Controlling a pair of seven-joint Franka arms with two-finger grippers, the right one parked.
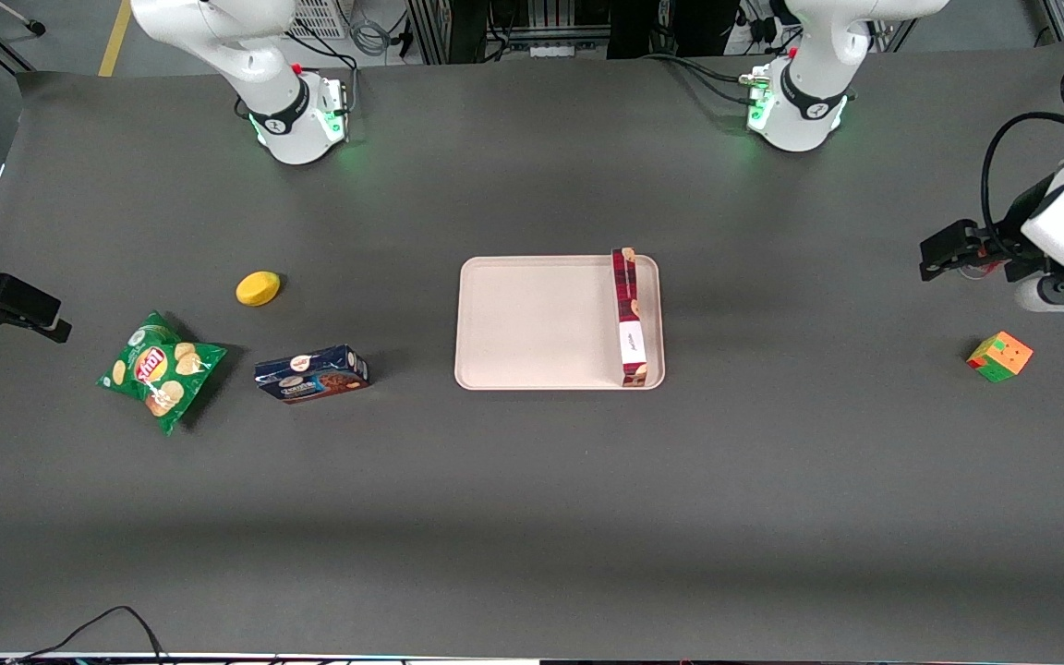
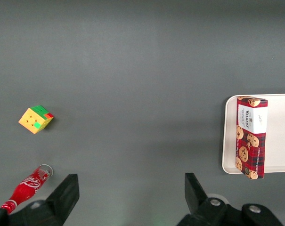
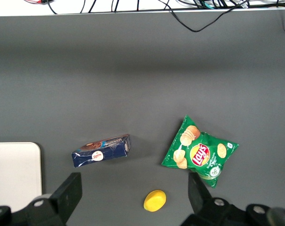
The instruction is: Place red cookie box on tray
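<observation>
The red cookie box (image 1: 629,316) lies on the tray (image 1: 532,323), along the edge nearest the working arm, resting on its narrow side as far as I can make out. The gripper (image 2: 132,200) hangs well apart from it, out toward the working arm's end of the table above bare mat, jaws spread wide and holding nothing. To my eye the placing is done; nothing seems left.

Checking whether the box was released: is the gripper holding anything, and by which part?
Nothing is held. The gripper is open above bare table, apart from the red cookie box, which lies on the tray.
</observation>
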